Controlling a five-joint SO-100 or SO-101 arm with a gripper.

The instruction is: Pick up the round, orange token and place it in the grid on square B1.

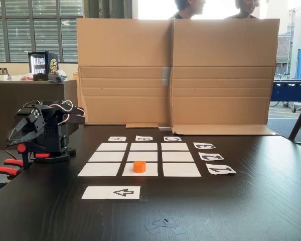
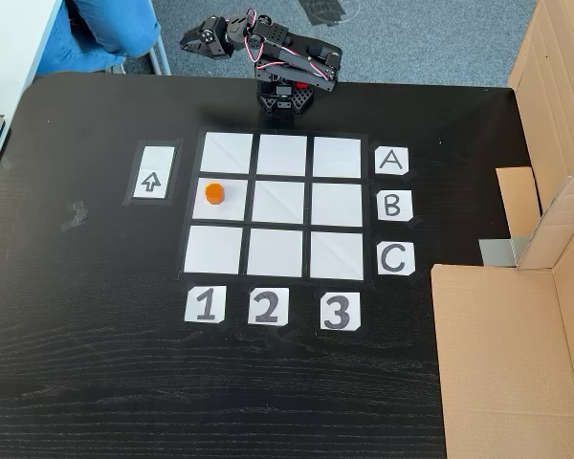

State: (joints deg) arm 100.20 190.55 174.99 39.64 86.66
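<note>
Labels read A (image 2: 390, 161), B (image 2: 391, 205), C (image 2: 394, 258) down the right of the grid (image 2: 277, 204) and 1, 2, 3 below it in a fixed view; arrow strip (image 2: 150, 183) at left. Token (image 2: 213, 193) sits on square B1 (image 2: 227, 212), middle row, left column. End effector (image 2: 193, 40) folded back at top of frame, well apart from token; can't tell its opening. Desk (image 2: 96, 363) bare at lower left; cardboard (image 2: 512, 354) at right edge.

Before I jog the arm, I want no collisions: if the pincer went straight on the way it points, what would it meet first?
The pincer points off the table edge, away from the grid and token. Its line looks to meet a person's legs in blue jeans first, though depth is unclear.
</note>
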